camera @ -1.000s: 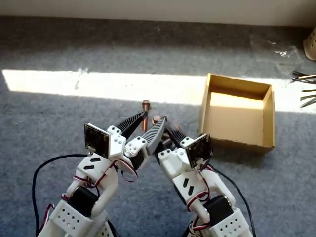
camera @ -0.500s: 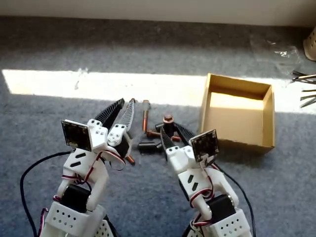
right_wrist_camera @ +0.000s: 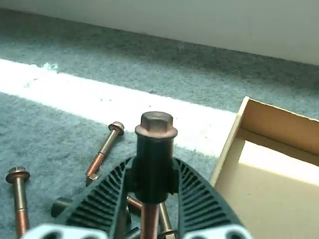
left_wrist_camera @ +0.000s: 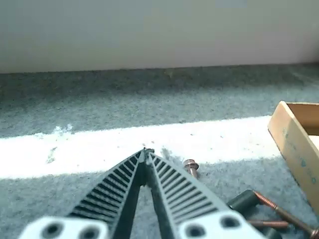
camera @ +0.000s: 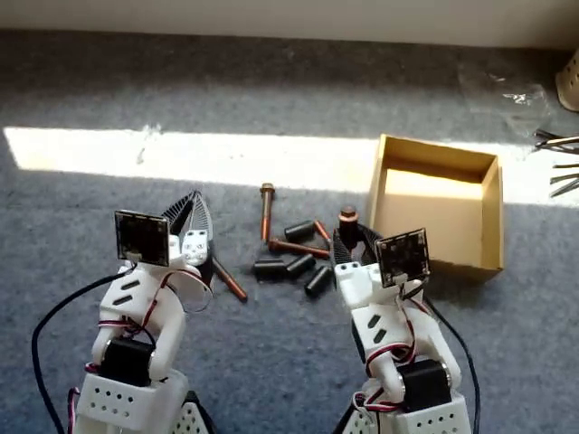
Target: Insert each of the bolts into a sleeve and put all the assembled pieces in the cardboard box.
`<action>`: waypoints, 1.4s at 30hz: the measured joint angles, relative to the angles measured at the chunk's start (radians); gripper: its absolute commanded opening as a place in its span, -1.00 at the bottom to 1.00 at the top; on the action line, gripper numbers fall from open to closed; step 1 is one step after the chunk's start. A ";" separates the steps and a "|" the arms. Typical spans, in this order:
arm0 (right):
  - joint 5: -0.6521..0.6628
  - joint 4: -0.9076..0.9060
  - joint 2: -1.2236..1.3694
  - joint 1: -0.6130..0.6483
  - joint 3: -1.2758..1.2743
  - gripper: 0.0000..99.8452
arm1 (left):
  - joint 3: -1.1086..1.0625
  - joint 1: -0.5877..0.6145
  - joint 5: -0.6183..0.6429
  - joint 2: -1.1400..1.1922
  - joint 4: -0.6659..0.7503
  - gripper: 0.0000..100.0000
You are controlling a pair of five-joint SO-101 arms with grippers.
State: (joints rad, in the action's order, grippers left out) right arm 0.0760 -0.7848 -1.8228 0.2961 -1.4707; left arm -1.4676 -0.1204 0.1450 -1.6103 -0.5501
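Right claw (right_wrist_camera: 153, 172): we see it clamped on a sleeve (right_wrist_camera: 155, 159) with a bolt (right_wrist_camera: 156, 124) through it, centre-right, just beside the box (camera: 492, 217).
Left claw (left_wrist_camera: 145, 155): closed, fingertips touching, lower left.
Loose bolts (camera: 267, 210), loose sleeves (camera: 299, 231): on the carpet, centre.

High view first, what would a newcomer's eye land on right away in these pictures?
The right hand, close beside the cardboard box, grips a sleeved bolt upright, copper head on top. Between the two arms, loose bolts and black sleeves lie scattered on the grey carpet, near a bright strip of sunlight. The left hand is shut and empty.
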 measured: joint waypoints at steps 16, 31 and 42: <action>0.084 -0.144 0.442 -0.170 0.436 -0.99 | 0.077 0.173 -0.075 0.000 -0.206 -0.99; 0.091 -0.144 1.250 -0.281 0.787 -0.99 | 0.044 0.219 -0.075 -0.002 -0.206 -0.99; 0.091 -0.143 1.751 -0.311 1.073 -0.99 | 0.043 0.219 -0.075 -0.002 -0.206 -0.99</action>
State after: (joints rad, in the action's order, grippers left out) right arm 0.1665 -0.9275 -0.0721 -0.0153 -0.3982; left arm -1.4246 0.0990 0.0698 -1.6118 -0.7557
